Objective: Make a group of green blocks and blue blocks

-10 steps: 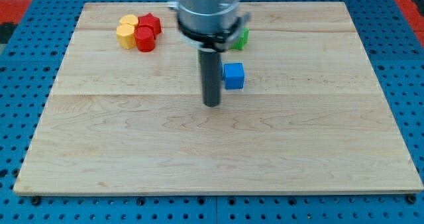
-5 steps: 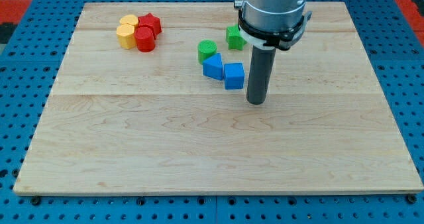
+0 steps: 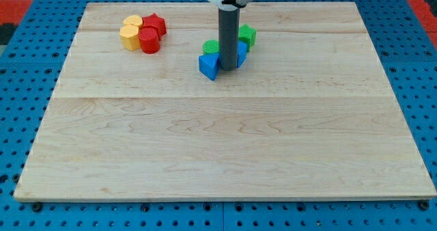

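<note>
The arm has no claw, so nothing can be told of spread or pinching; only the rod's tip (image 3: 228, 68) works. It stands in the middle of the cluster: one blue block (image 3: 209, 65) just at its left, another blue block (image 3: 241, 52) and a green block (image 3: 247, 35) at its right, a green block (image 3: 211, 47) behind-left. The group seems nearly complete. No containers are on the table (image 3: 225, 149).

We are seeing wooden counter (image 3: 225, 149) | carrying blue blocks (image 3: 209, 65), green blocks (image 3: 247, 35) top-centre | red-yellow cluster (image 3: 142, 33) lying top-left
</note>
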You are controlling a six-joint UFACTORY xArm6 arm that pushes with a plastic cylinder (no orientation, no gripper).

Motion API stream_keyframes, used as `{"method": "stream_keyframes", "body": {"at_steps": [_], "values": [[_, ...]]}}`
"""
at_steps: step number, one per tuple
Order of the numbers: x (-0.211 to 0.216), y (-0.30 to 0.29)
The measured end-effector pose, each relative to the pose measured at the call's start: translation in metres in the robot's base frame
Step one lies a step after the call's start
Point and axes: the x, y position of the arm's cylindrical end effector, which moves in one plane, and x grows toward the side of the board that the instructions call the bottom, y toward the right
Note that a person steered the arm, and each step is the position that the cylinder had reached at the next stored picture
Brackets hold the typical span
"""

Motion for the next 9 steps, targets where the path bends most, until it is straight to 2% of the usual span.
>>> {"method": "stream_keyframes", "body": {"at_steps": [1, 2, 3, 5, 6, 7, 8, 9], "values": [[0.038, -0.083], [-0.002, -0.071], [-0.016, -0.037], [-0.056, -0.035], [-0.06, -0.044], [-0.087, -0.106], [-0.118, -0.044], [-0.11, -0.026]]}}
